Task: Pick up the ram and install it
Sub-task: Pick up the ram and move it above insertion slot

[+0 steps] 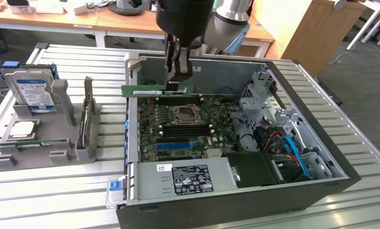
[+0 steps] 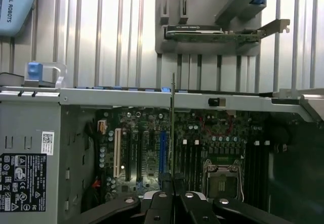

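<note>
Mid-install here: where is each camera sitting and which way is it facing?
Exterior view: off the arm, high up, looking down into the open computer case; the arm and the gripper clamping the ram show.
Wrist view: on the wrist, looking past the gripper and the edge-on ram onto the motherboard.
Shared: the ram, the gripper, the motherboard and its processor socket.

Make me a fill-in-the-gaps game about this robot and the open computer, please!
1. The gripper is shut on the ram, a thin stick coloured ____.
2. The hard drive has a ____ label.
3. The hard drive stands in a grey holder, which sits to the exterior view's ____ of the computer case.

Missing words: green; blue; left.
</note>
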You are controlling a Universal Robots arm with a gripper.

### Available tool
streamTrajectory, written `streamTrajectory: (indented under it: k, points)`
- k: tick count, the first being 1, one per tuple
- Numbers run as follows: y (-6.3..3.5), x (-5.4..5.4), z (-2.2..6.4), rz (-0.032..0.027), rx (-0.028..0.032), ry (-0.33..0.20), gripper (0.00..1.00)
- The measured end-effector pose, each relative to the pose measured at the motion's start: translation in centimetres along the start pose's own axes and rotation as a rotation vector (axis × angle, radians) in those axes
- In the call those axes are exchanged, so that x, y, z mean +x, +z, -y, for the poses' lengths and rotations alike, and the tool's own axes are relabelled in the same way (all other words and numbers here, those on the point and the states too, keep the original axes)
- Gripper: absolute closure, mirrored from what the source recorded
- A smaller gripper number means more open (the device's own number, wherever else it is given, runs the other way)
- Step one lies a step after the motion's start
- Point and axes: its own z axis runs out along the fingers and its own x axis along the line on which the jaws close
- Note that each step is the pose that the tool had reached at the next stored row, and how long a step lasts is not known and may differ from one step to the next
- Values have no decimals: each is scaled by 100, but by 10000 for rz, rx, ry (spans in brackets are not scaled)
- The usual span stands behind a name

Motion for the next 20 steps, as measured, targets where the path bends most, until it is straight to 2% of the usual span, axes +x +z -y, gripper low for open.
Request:
streamTrajectory:
  k: [9,20]
  points:
    - [-4,7,263,1,0,1,88]
    - [-7,13,504,1,-3,0,88]
